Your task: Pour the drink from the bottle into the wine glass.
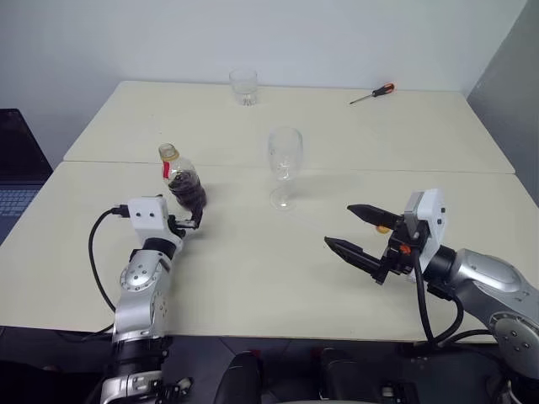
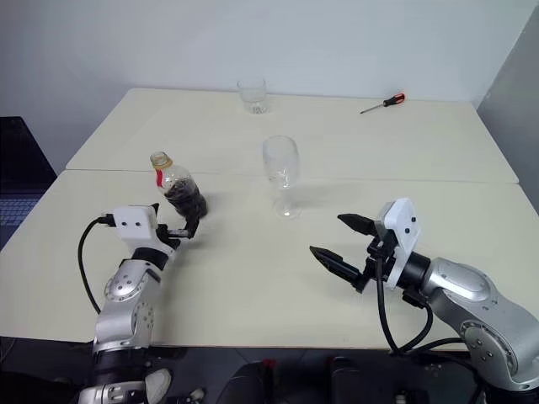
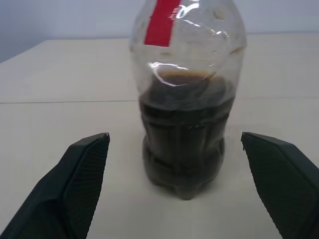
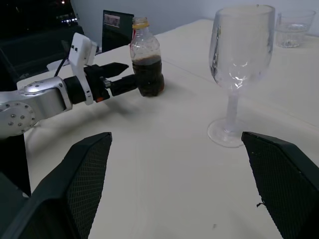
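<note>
Approach to the grasp: I have the left gripper (image 1: 195, 220) with jaws spread wide just short of the bottle (image 1: 184, 179), a rounded clear plastic vessel half full of dark drink (image 3: 184, 144), standing left on the matte cream surface (image 1: 253, 269). The smooth, thin-stemmed wine glass (image 1: 285, 166) stands empty at centre. The right gripper (image 1: 360, 229) waits with jaws open. Next, I must close squarely on the bottle's ribbed body.

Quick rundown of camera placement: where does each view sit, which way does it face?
Left and right eye views: on the head, looking forward and down over the table; both arms show, left gripper, right gripper.
Left wrist view: along its open fingers at the bottle.
Right wrist view: faces the wine glass; own fingers and the left arm show.
Shared: every view has the bottle.
</note>
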You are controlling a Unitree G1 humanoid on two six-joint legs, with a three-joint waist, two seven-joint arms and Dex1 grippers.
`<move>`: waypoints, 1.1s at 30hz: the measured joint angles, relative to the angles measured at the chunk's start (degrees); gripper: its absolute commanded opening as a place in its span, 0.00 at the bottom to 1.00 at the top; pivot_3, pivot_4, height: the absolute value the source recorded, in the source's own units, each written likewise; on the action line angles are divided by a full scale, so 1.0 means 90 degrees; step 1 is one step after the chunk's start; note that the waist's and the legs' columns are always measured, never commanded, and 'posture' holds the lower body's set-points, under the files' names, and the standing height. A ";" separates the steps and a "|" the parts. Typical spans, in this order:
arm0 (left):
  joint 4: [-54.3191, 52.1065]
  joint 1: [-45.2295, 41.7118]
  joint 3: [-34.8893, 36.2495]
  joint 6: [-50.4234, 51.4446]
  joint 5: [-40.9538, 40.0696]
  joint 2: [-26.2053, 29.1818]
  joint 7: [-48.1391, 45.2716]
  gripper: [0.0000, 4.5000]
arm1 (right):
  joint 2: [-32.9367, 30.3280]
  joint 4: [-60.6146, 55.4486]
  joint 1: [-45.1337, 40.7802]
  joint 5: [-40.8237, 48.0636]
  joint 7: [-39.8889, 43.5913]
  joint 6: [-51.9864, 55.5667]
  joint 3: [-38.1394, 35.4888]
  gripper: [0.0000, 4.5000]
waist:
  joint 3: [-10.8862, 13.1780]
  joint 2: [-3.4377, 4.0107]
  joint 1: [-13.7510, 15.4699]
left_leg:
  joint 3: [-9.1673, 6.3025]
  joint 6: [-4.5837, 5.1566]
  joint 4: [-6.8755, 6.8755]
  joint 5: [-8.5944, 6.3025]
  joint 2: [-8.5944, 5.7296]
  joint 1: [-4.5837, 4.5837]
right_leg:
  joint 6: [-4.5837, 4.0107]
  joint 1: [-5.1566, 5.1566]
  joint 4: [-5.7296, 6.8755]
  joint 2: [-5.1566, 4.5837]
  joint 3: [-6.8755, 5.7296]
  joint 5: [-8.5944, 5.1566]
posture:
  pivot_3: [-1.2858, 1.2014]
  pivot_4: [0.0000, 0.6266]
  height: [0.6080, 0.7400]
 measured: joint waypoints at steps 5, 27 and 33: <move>0.0607 -0.0573 0.0005 -0.0264 0.0005 0.0104 -0.0159 1.00 | 0.0007 -0.0001 -0.0045 0.0159 -0.0206 0.0044 -0.0004 0.99 | 0.0000 0.0000 -0.0003 | 0.0001 0.0000 0.0000 0.0000 0.0000 -0.0002 | 0.0000 -0.0002 0.0000 0.0001 0.0001 0.0000 | 0.52 0.24 1.00; 0.3268 -0.2134 0.0011 -0.1331 0.0142 0.0372 -0.0581 0.54 | 0.0004 0.0005 -0.0121 0.0254 -0.0383 0.0063 0.0035 1.00 | 0.0000 0.0000 -0.0015 | -0.0001 0.0000 0.0002 0.0000 -0.0001 -0.0007 | 0.0001 -0.0005 0.0001 0.0001 -0.0002 0.0000 | 0.52 0.24 1.00; 0.3450 -0.2184 0.0012 -0.1460 0.0143 0.0414 -0.0677 0.34 | 0.0004 0.0005 -0.0122 0.0252 -0.0384 0.0063 0.0035 1.00 | 0.0000 0.0000 -0.0016 | -0.0003 0.0000 0.0002 0.0001 0.0000 -0.0009 | 0.0000 -0.0007 0.0002 0.0000 -0.0003 0.0001 | 0.52 0.24 1.00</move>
